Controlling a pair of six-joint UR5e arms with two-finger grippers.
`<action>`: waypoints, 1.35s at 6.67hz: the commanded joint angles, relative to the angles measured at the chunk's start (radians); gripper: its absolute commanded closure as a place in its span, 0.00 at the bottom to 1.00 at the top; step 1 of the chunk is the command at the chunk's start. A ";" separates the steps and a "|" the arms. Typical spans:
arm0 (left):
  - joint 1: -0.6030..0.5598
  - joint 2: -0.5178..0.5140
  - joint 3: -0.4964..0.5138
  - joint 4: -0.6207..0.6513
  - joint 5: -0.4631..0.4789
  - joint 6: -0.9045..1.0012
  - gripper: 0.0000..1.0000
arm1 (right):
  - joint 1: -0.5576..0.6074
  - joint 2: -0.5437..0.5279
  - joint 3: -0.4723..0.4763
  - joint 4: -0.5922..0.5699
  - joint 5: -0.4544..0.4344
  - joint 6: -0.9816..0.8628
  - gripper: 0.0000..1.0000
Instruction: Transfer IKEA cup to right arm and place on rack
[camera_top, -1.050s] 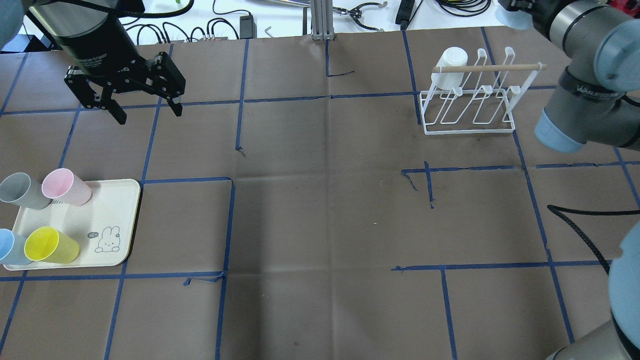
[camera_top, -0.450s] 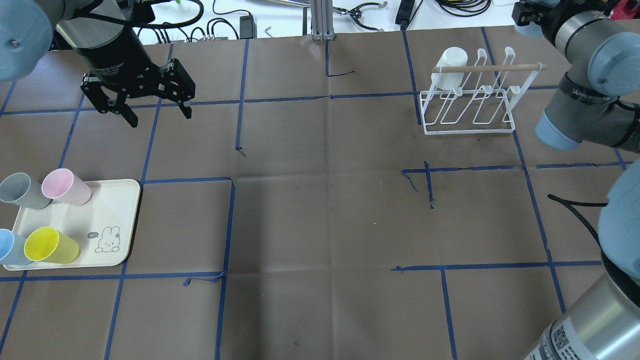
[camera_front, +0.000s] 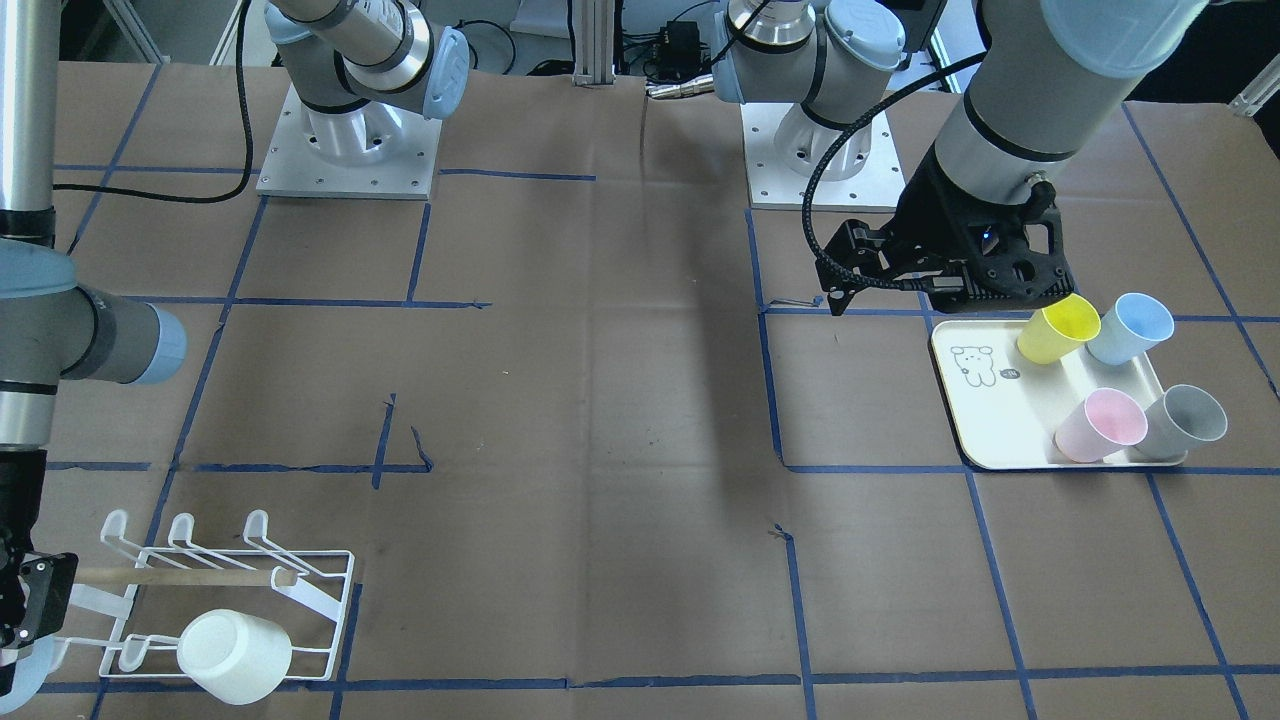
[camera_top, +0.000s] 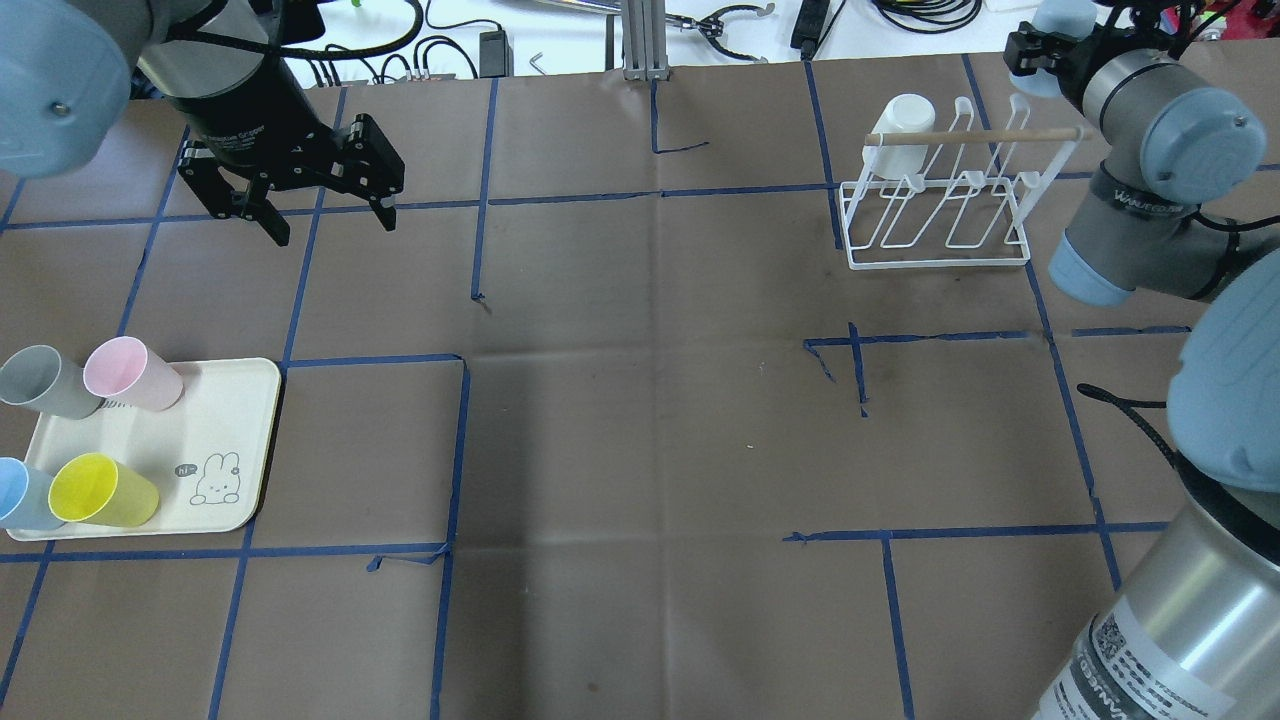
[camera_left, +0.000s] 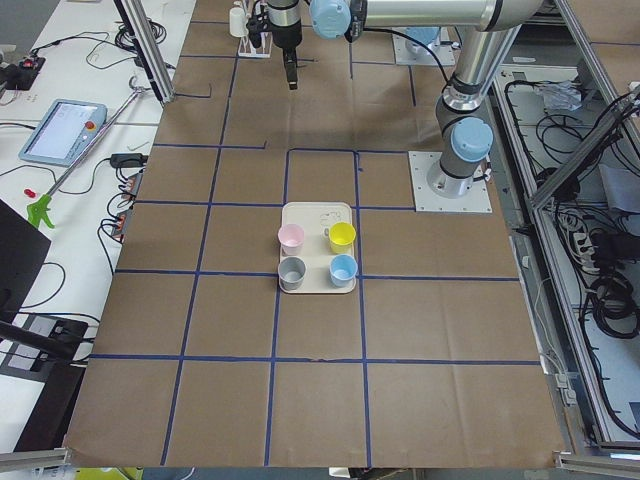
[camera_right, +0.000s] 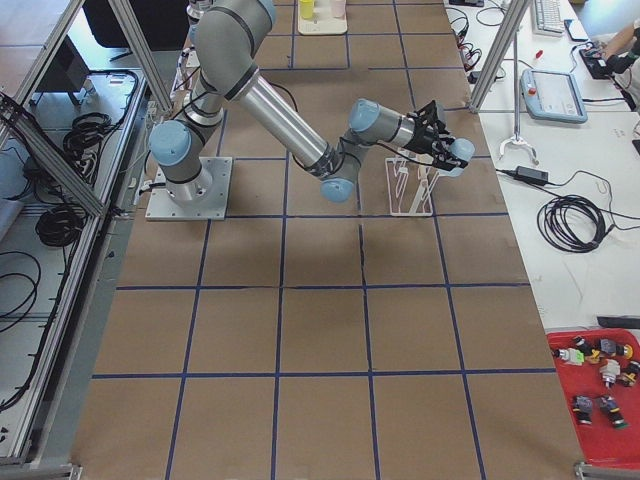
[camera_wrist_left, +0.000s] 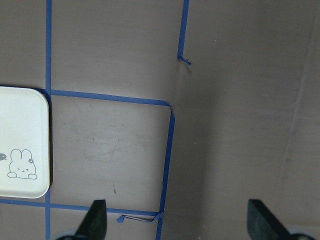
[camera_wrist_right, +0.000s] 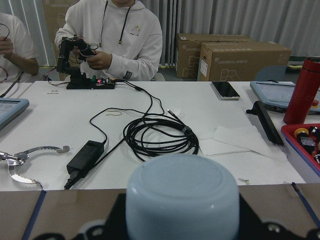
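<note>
My right gripper (camera_top: 1035, 50) is shut on a pale-blue cup (camera_wrist_right: 182, 197), whose base fills the lower right wrist view. It holds the cup (camera_top: 1062, 14) just beyond the far right end of the white wire rack (camera_top: 935, 250). The rack's wooden dowel (camera_top: 975, 133) lies across it, and a white cup (camera_top: 905, 130) hangs on its left prong. My left gripper (camera_top: 335, 230) is open and empty above the table, far left. In the left wrist view its fingertips (camera_wrist_left: 97, 217) frame bare paper beside the tray corner.
A cream bunny tray (camera_top: 230, 420) at the near left holds grey (camera_top: 35, 380), pink (camera_top: 125, 372), blue (camera_top: 15, 495) and yellow (camera_top: 100, 490) cups standing upright. Cables and tools lie past the table's far edge. An operator sits beyond it in the right wrist view.
My left gripper, still open, has barely moved. My right arm has swung its elbow in, while its gripper stays with the cup by the rack's right end.
</note>
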 joint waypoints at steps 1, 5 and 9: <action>-0.001 0.006 -0.002 0.005 0.000 0.003 0.01 | 0.024 0.022 0.003 -0.001 -0.002 0.000 0.86; -0.001 0.011 -0.002 0.011 0.002 0.003 0.01 | 0.032 0.013 0.044 0.013 0.001 0.012 0.01; -0.001 0.008 -0.002 0.020 0.034 -0.002 0.01 | 0.027 -0.033 0.049 0.030 0.003 0.017 0.00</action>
